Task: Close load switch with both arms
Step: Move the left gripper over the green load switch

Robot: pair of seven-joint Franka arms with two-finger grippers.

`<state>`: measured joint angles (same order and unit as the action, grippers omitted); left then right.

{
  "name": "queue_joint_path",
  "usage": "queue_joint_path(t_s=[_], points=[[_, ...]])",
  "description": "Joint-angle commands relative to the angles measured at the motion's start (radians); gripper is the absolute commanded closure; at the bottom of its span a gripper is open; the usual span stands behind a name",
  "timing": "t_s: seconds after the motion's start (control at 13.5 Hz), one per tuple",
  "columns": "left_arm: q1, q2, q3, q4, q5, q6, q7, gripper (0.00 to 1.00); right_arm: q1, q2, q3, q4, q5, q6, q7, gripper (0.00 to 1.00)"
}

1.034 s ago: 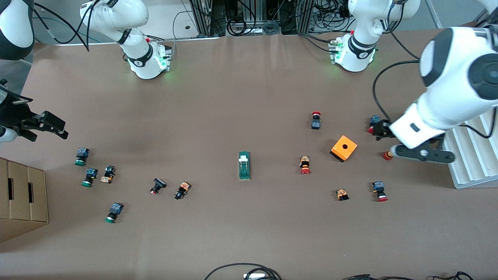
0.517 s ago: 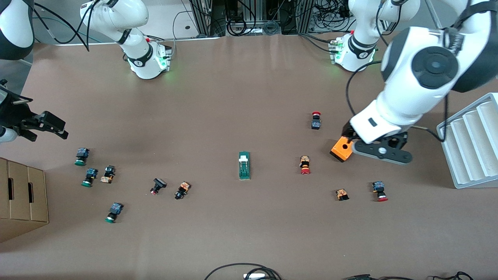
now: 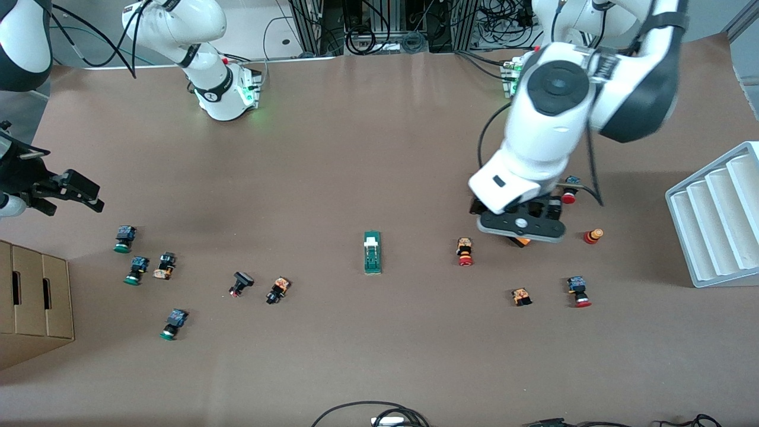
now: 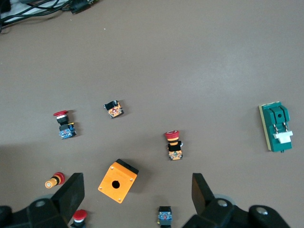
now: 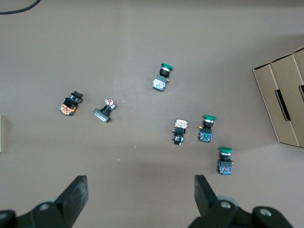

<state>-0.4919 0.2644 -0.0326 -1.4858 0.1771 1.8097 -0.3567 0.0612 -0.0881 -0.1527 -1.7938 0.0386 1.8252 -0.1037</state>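
Left pincer [image 4: 135, 202] spread apart above orange box [image 4: 118, 181], right pincer [image 5: 137, 199] apart, waiting at table edge

I see two white arms [image 3: 557, 124] with black joint bands and black cables; green lights glow at both bases [image 3: 228, 95], and the fingers [image 4: 71, 194] are black.

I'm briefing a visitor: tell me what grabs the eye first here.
The big white left arm, its open left pincer over the orange box. Next, the dark-green load switch lies alone mid-table, small push buttons scattered toward both ends. The open right pincer waits near the cardboard box at the right arm's end.
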Motion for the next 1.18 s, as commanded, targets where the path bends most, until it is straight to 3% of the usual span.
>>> queue_joint_path(t_s=[0.0, 0.3, 0.74, 1.11], points=[[-0.068, 0.016, 0.008, 0.024, 0.062, -0.003, -0.141, 0.00, 0.008, 0.013, -0.004, 0.024, -0.022, -0.004, 0.004, 0.00], [-0.190, 0.021, 0.008, -0.005, 0.226, 0.036, -0.397, 0.00, 0.008, 0.011, -0.002, 0.024, -0.020, -0.007, 0.004, 0.00], [-0.345, 0.050, 0.005, -0.013, 0.381, 0.086, -0.729, 0.00, 0.009, 0.011, -0.004, 0.024, -0.020, -0.006, 0.006, 0.00], [-0.366, 0.148, -0.068, -0.011, 0.570, 0.126, -0.997, 0.00, 0.011, 0.010, -0.004, 0.024, -0.019, -0.010, 0.007, 0.00]])
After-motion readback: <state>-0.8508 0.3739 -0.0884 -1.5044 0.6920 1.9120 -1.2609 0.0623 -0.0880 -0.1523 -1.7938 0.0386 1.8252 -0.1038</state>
